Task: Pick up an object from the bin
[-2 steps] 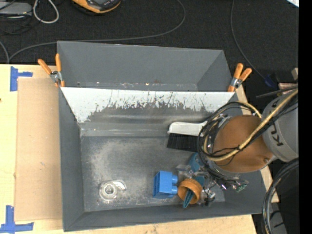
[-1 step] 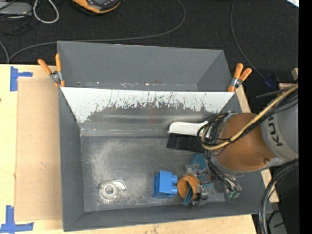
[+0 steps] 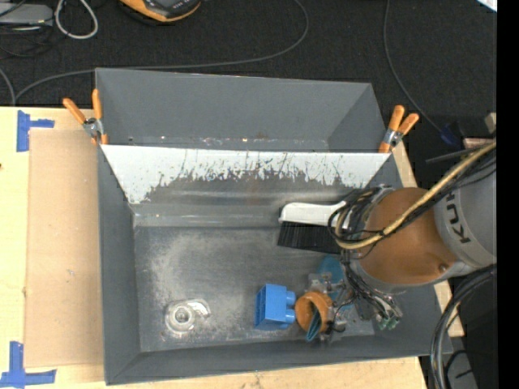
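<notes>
1. Reaching step, by my judgement: the jaws sit low in the near-right corner of the bin (image 3: 203, 250), over an orange round piece (image 3: 311, 309) beside a blue block (image 3: 274, 305). I cannot tell if they are released or clenched.
2. The next move calls for a sure grip, then a straight lift.
3. The corner walls are close and a brush (image 3: 304, 224) lies just behind. The open floor lies to the left.

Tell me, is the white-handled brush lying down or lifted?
Lying down: the white-handled, black-bristled brush rests flat on the floor of the grey metal bin by its back wall.
</notes>
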Action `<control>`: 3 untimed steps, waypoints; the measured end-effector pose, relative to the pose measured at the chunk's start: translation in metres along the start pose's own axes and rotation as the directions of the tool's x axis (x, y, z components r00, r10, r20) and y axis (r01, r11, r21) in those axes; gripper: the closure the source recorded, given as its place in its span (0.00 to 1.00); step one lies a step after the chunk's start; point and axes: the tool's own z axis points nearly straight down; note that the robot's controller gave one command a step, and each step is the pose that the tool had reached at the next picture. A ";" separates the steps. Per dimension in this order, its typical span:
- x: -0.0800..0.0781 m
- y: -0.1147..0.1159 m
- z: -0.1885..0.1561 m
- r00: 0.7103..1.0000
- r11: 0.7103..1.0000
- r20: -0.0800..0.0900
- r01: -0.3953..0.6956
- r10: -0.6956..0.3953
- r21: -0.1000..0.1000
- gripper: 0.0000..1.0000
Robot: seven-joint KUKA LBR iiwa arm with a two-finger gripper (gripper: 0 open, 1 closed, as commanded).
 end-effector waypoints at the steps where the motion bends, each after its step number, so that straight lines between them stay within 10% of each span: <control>1: 0.001 0.001 -0.021 1.000 1.000 -0.004 0.001 -0.001 -0.001 1.00; 3: 0.000 0.001 -0.092 1.000 1.000 -0.004 0.000 0.000 -0.001 1.00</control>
